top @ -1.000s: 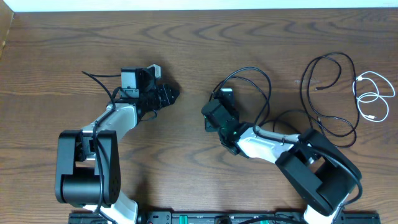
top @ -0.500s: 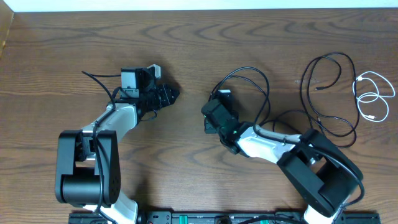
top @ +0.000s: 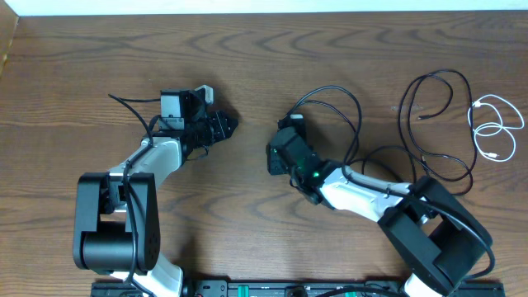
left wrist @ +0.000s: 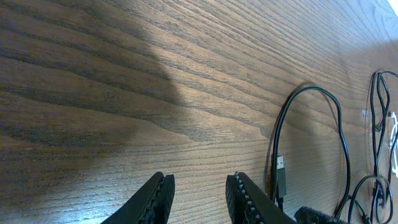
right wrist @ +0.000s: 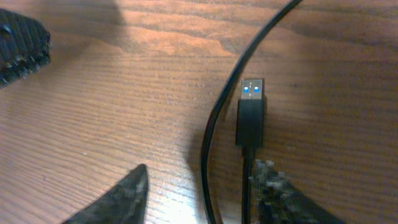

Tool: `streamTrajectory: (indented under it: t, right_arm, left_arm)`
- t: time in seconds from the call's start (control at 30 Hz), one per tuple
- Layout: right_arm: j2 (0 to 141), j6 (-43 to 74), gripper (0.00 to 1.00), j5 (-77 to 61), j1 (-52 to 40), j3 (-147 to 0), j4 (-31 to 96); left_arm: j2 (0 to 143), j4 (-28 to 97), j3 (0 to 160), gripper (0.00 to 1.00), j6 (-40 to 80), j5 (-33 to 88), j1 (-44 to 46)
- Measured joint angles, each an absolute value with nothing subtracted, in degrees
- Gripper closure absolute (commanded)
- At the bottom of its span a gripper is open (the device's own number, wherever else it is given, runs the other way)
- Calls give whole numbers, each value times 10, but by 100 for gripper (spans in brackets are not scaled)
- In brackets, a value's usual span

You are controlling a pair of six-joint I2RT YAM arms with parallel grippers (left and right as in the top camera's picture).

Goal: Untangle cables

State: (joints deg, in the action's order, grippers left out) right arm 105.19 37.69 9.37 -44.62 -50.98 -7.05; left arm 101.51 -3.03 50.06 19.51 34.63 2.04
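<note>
Black cable [right wrist: 250, 124], right hand [right wrist: 200, 169] spread astride

The overhead camera looks straight down from high up and sees the whole table [top: 247, 49]. The right wrist camera is very near the wood and looks down at a black cable [right wrist: 203, 155] and its USB plug [right wrist: 251, 115]. The left wrist camera sits low and looks across toward 3 o'clock. It sees the same plug, farther off.
</note>
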Motion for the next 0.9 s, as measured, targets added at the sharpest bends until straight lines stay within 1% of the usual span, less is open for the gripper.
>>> streamTrajectory:
  t: [0.13, 0.17, 0.33, 0.37, 0.4, 0.43, 0.6, 0.73, 0.9]
  right_arm:
    - [1069, 382, 46, 122, -461, -510, -67]
    - [1076, 384, 48, 126, -465, -510, -67]
    - [1097, 385, 64, 154, -474, -517, -84]
    - [1101, 385, 73, 158, -475, -520, -85]
    - [1105, 382, 87, 164, -478, -522, -86]
    - [1110, 379, 98, 172, -481, -525, -85]
    - [1113, 366, 99, 194, -488, -540, -46]
    - [1107, 345, 99, 192, -485, -563, 24]
    - [1105, 310, 99, 116, -463, -614, 134]
  left_arm:
    - [1015, -30, 501, 66, 195, 346, 20]
    - [1015, -30, 501, 66, 195, 346, 20]
    - [1015, -31, 501, 66, 195, 346, 20]
    - [1015, -31, 501, 66, 195, 346, 20]
    - [1015, -31, 501, 66, 195, 346, 20]
    - [1015, -30, 501, 66, 195, 346, 20]
    - [1015, -30, 501, 66, 195, 346, 20]
    - [1015, -30, 501, 66, 195, 346, 20]
    - [1015, -30, 501, 66, 195, 346, 20]
